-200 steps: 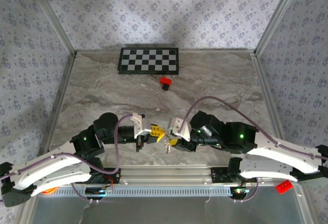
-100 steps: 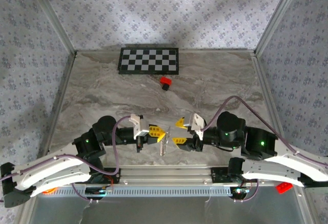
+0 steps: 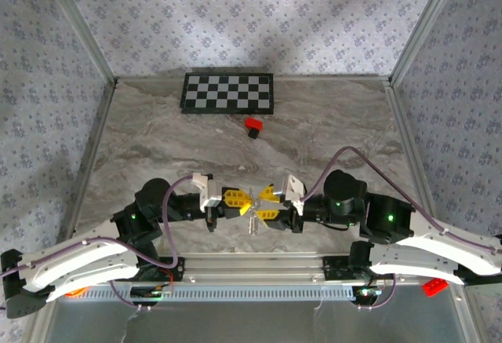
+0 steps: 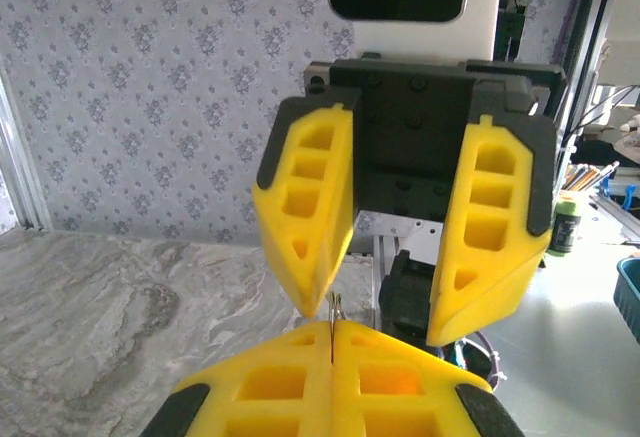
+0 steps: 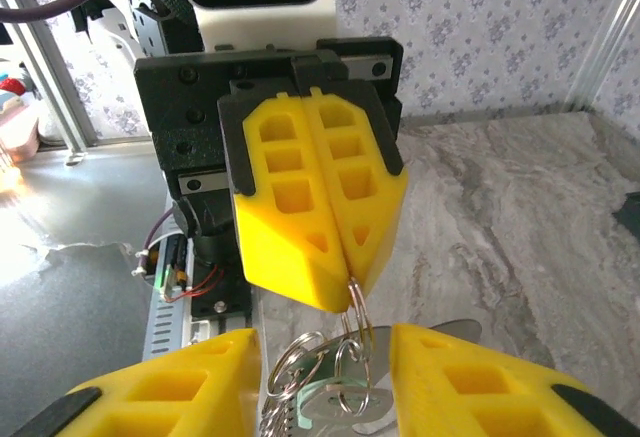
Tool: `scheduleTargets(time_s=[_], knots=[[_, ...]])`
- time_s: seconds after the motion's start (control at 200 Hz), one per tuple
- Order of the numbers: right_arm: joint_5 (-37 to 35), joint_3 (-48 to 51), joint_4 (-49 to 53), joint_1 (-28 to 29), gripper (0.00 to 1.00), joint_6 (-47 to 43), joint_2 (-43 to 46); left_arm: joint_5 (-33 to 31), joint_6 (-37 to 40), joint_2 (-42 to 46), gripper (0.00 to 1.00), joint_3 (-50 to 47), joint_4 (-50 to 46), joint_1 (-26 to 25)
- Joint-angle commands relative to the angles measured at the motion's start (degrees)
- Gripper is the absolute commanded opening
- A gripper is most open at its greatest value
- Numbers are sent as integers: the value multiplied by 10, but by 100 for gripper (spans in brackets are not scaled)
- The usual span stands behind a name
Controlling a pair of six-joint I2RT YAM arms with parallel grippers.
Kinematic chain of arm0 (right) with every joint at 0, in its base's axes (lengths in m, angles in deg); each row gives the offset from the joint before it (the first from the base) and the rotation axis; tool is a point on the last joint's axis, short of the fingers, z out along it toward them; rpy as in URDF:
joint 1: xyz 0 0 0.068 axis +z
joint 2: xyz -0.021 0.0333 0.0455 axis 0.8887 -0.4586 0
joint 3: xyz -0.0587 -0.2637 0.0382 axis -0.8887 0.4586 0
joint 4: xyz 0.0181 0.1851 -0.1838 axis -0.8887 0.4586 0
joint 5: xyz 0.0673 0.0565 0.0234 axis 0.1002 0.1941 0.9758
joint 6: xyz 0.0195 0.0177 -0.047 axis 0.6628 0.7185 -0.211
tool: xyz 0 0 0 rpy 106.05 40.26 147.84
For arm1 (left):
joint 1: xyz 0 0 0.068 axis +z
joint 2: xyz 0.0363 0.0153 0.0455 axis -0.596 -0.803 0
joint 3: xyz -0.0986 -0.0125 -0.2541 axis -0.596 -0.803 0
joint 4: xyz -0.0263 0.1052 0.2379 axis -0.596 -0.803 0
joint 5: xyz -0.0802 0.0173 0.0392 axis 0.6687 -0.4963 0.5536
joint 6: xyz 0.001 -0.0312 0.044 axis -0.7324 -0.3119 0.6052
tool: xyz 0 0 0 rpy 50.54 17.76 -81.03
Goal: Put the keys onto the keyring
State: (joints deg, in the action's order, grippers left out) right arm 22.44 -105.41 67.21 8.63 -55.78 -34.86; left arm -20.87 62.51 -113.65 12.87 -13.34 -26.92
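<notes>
Item, left gripper [image 5: 340, 275]: jaws clenched on the keyring [image 5: 305, 362], which hung from their tips over the near edge of the desk [image 3: 337, 131]. Item, key [image 5: 335, 400], mint-green head: lay against the hanging rings; whether threaded on, could not tell. Item, right gripper [image 4: 380, 312]: jaws released, facing the left, flanking the bunch. Item, red block [image 3: 252, 125] beside checkerboard [image 3: 227, 93]: far side, well apart.

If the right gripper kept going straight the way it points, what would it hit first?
Probably the keyring hanging from the shut left gripper facing it, then that gripper itself. The right gripper is open, and depth is hard to judge.
</notes>
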Motion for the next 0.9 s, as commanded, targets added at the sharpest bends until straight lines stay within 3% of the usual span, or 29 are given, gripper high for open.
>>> scheduleTargets(time_s=[0.0,0.53,0.705,0.894], knots=[[12,5,-16,-5,35,5,5,16,-8,11,0,8,38,-4],[44,22,-55,-20,23,13,3,15,1,18,0,11,11,-5],[47,21,-57,-22,15,14,-2,15,4,26,0,16,-4,-5],[55,22,-62,-23,16,18,-6,14,13,36,0,22,-37,-4]])
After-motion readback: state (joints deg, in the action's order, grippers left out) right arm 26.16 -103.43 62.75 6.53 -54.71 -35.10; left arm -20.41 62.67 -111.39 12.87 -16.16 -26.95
